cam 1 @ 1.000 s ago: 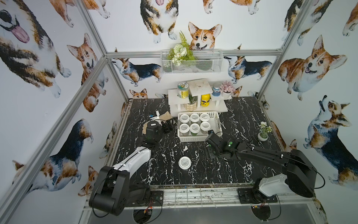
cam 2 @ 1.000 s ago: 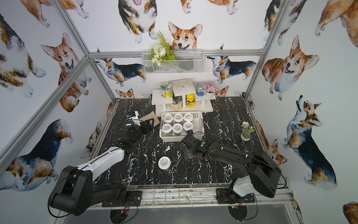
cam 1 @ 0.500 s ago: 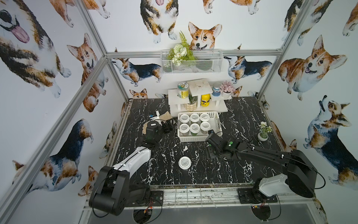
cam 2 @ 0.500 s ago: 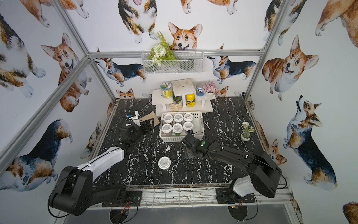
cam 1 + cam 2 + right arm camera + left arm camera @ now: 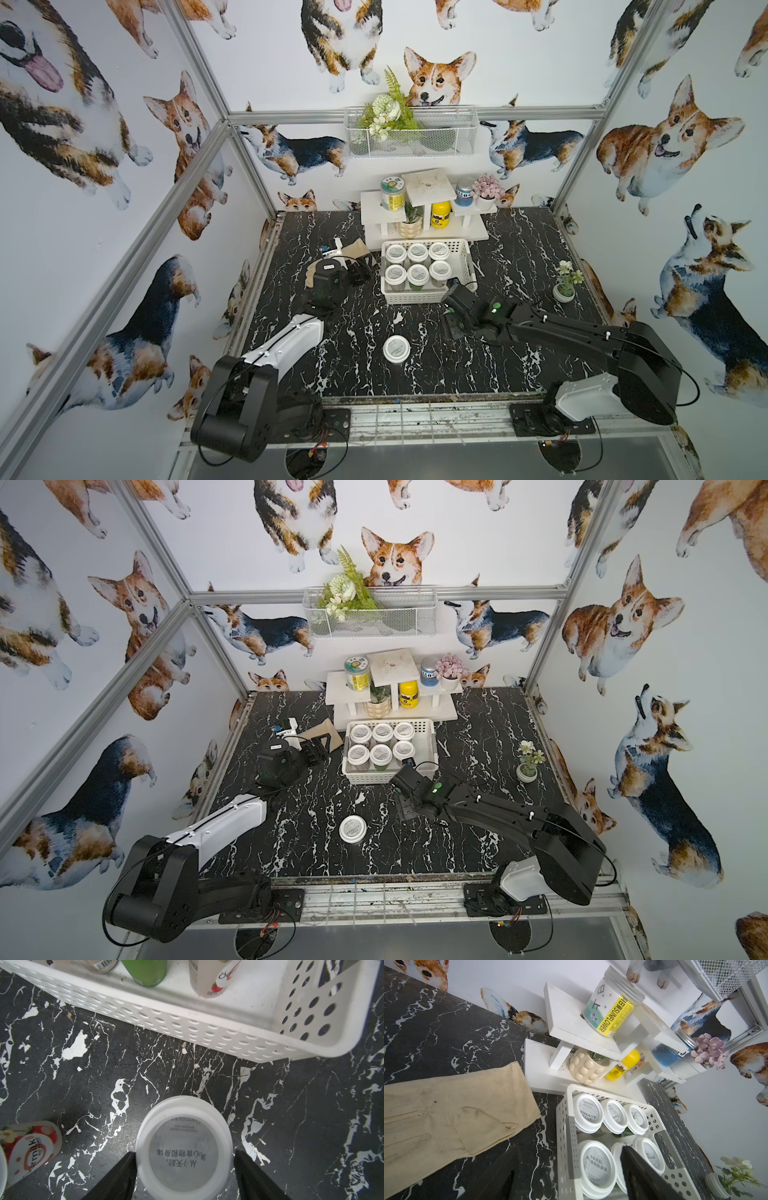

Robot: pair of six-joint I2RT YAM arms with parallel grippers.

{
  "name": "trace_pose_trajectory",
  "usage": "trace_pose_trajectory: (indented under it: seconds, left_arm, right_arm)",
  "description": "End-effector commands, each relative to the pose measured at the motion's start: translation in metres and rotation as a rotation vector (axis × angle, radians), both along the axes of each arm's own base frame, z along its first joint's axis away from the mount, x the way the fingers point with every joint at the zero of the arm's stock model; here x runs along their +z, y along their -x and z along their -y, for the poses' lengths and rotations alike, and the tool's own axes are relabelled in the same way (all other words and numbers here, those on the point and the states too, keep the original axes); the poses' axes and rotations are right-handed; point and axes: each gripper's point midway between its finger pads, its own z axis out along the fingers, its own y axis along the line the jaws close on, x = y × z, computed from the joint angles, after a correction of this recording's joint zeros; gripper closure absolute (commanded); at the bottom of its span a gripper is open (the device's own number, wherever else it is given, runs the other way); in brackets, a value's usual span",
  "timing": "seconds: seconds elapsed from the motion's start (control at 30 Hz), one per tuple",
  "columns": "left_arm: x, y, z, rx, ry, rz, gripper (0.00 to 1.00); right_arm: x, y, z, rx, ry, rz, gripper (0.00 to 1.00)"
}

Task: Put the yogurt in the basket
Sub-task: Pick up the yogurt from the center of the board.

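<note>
The right claw squeezes a small clear white-lidded yogurt jar; the white holey plastic basket sits just ahead. The left claw is open, empty.

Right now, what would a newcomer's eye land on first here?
Corgi wallpaper all round, then the white basket toward the back of the black table, holding six white-lidded jars. Another jar sits between the right gripper's jaws just before the basket; a lone jar stands nearer the front.

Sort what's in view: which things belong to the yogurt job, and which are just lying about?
Job: basket; six yogurts in it; one yogurt on the table; one between the fingers of the right tool.
Lying about: glove, shelf, sunflower jar, yellow bottle, blue jar, potted plants, wire basket.
</note>
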Motion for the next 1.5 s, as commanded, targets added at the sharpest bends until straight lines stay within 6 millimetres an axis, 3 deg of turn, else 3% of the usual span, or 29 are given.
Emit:
trace_pose_trajectory:
  seconds: [0.0, 0.37, 0.7, 0.97, 1.1, 1.47]
  left_arm:
    - [0.007, -0.002, 0.002, -0.011, 0.003, 0.027, 0.19]
    - [0.007, -0.002, 0.002, -0.01, 0.004, 0.026, 0.19]
    - [0.007, -0.002, 0.002, -0.012, 0.003, 0.026, 0.19]
    - [0.007, -0.002, 0.002, -0.013, 0.004, 0.027, 0.19]
    - [0.007, -0.002, 0.002, -0.012, 0.004, 0.026, 0.19]
    - [0.007, -0.002, 0.002, -0.012, 0.004, 0.028, 0.19]
  right_arm:
    - [0.004, -0.002, -0.002, 0.006, -0.011, 0.013, 0.21]
    - [0.003, -0.003, -0.005, 0.011, -0.016, 0.004, 0.18]
    - [-0.003, -0.002, -0.006, 0.018, 0.0, -0.017, 0.23]
    - [0.004, -0.002, -0.005, 0.014, -0.007, -0.011, 0.26]
    - [0.013, -0.001, -0.003, 0.013, -0.004, -0.005, 0.28]
    - [0.064, -0.004, -0.003, 0.018, -0.049, 0.026, 0.28]
